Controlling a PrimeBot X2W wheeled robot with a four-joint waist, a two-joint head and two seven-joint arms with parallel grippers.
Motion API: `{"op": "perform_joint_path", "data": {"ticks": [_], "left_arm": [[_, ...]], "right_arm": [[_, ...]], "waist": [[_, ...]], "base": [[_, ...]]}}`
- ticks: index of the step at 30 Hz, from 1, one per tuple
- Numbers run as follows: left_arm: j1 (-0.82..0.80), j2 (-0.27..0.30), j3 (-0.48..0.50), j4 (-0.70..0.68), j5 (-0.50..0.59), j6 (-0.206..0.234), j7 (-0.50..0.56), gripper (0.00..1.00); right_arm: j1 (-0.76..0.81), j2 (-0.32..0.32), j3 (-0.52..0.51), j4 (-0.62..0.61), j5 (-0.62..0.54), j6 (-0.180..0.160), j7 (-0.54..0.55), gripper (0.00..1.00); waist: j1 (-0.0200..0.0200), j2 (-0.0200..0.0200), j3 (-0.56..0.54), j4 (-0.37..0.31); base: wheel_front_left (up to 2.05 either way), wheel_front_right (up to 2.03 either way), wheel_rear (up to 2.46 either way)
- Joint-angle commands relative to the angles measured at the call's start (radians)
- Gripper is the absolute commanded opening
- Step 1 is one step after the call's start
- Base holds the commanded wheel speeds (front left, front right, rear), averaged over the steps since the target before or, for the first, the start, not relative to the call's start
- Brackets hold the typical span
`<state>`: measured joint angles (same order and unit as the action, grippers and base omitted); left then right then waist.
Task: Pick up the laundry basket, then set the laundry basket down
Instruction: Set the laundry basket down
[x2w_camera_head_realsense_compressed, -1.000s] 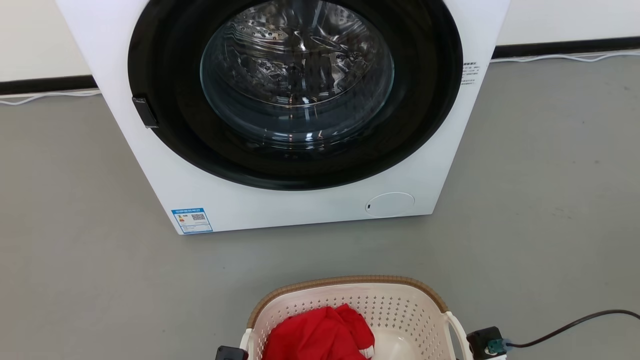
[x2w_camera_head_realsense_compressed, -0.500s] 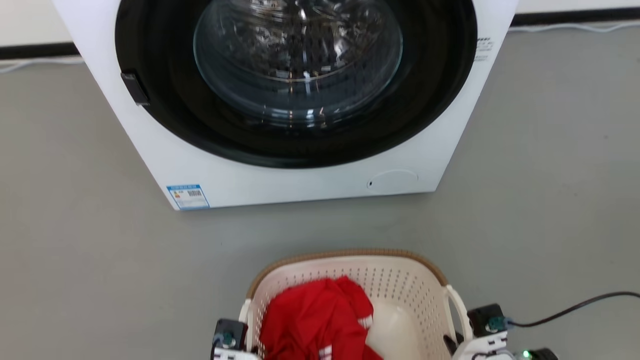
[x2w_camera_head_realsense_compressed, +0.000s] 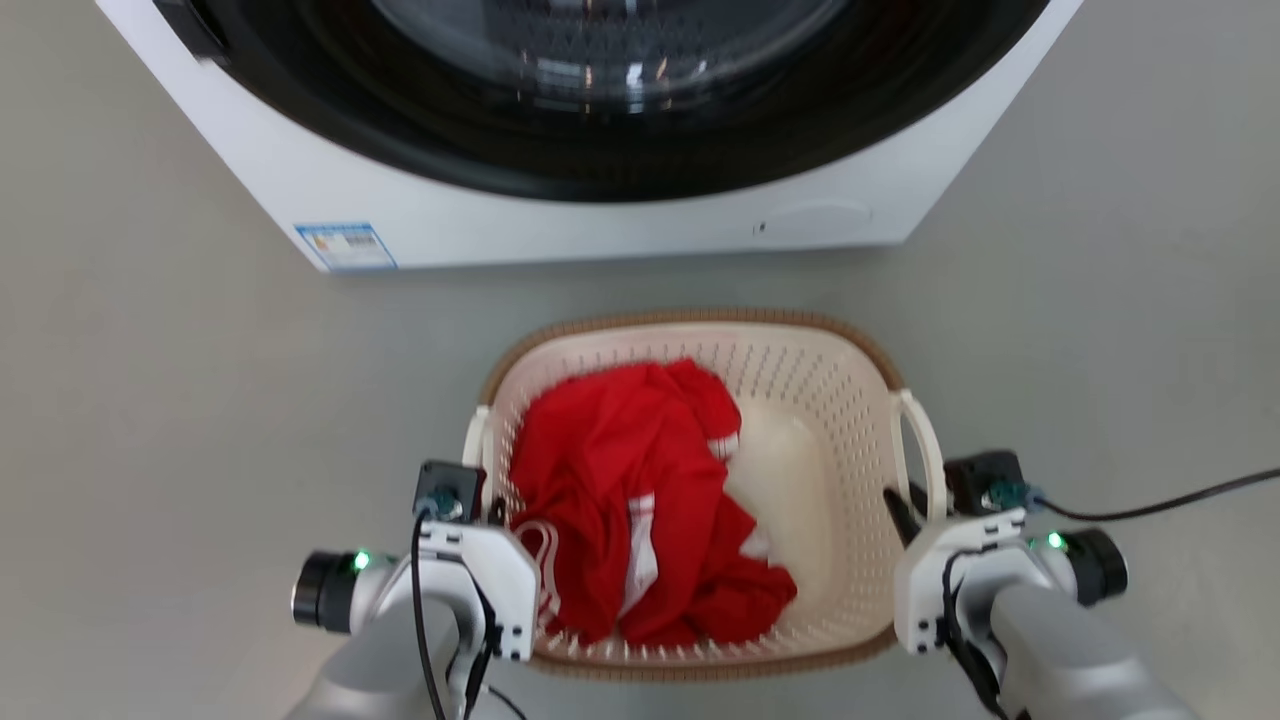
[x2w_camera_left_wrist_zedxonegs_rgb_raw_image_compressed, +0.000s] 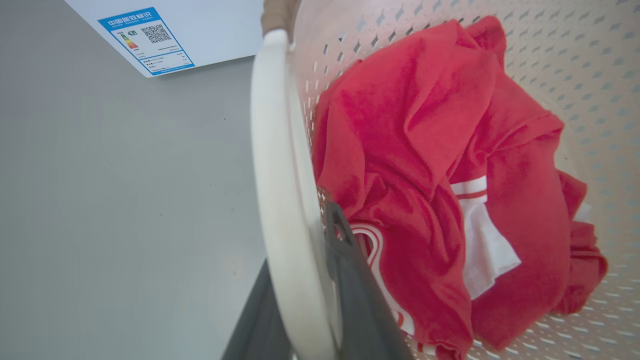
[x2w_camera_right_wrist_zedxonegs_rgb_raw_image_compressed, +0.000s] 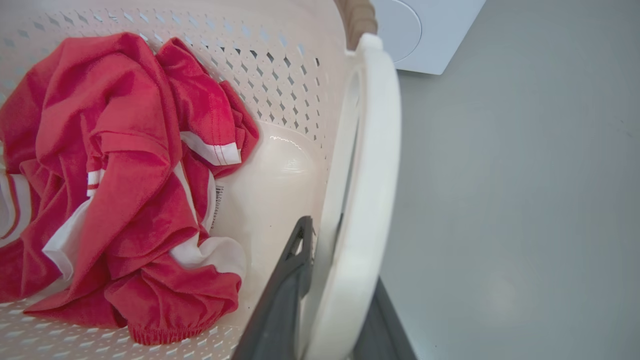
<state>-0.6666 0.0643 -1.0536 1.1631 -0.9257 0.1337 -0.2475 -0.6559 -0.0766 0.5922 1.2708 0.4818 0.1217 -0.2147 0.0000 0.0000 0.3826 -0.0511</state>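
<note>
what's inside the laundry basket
A crumpled red garment with white trim lies inside the laundry basket, leaving bare basket floor on the right. Anything beneath the cloth is hidden.

We see a cream-white laundry basket (x2w_camera_head_realsense_compressed: 830, 420) dotted with holes, its rim (x2w_camera_head_realsense_compressed: 690, 318) woven-looking brown, handles (x2w_camera_head_realsense_compressed: 928, 445) white. The garment (x2w_camera_head_realsense_compressed: 620, 480) is red with white stripes. The washing machine (x2w_camera_head_realsense_compressed: 560, 218) is white with a black door ring (x2w_camera_head_realsense_compressed: 600, 160); the floor (x2w_camera_head_realsense_compressed: 180, 420) plain grey.

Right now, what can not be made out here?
- Head view: the washing machine is cut off by the upper edge.
- Head view: the label is too small to read.
- All views: the red garment hides part of the bottom of the laundry basket.
- Head view: its walls hide any gap under it.
</note>
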Motion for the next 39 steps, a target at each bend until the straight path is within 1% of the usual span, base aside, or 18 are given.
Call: {"op": "perform_joint_path", "data": {"ticks": [1,11,18,23,28,39], "left_arm": [[-0.037,-0.006,0.015,-0.025,0.027,-0.002,-0.014,0.00],[-0.107,0.026,0.150,-0.091,0.153,0.032,-0.014,0.00],[-0.149,0.041,0.263,-0.163,0.260,0.057,-0.014,0.00],[-0.161,0.045,0.331,-0.193,0.337,0.055,-0.014,0.00],[-0.168,0.038,0.394,-0.212,0.401,0.050,-0.014,0.00],[-0.178,0.032,0.506,-0.246,0.510,0.032,-0.014,0.00]], "right_arm": [[-0.009,0.026,0.025,-0.018,-0.024,0.009,-0.024,0.00],[-0.119,0.026,-0.003,-0.021,-0.074,0.009,-0.046,0.00],[-0.177,0.026,-0.099,-0.066,-0.169,0.009,-0.047,0.00],[-0.178,0.026,-0.175,-0.117,-0.264,0.009,-0.047,0.00],[-0.161,0.026,-0.233,-0.161,-0.328,0.009,-0.047,0.00],[-0.163,0.026,-0.273,-0.216,-0.368,0.009,-0.047,0.00]], "waist": [[0.0000,0.0000,0.060,0.001],[0.0000,0.0000,0.205,-0.006],[0.0000,0.0000,0.305,0.003],[0.0000,0.0000,0.364,0.011],[0.0000,0.0000,0.401,0.019],[0.0000,0.0000,0.466,0.012]], "base": [[0.00,0.00,0.00],[0.00,0.00,0.00],[0.00,0.00,0.00],[0.00,0.00,0.00],[0.00,0.00,0.00],[0.00,0.00,0.00]]}}
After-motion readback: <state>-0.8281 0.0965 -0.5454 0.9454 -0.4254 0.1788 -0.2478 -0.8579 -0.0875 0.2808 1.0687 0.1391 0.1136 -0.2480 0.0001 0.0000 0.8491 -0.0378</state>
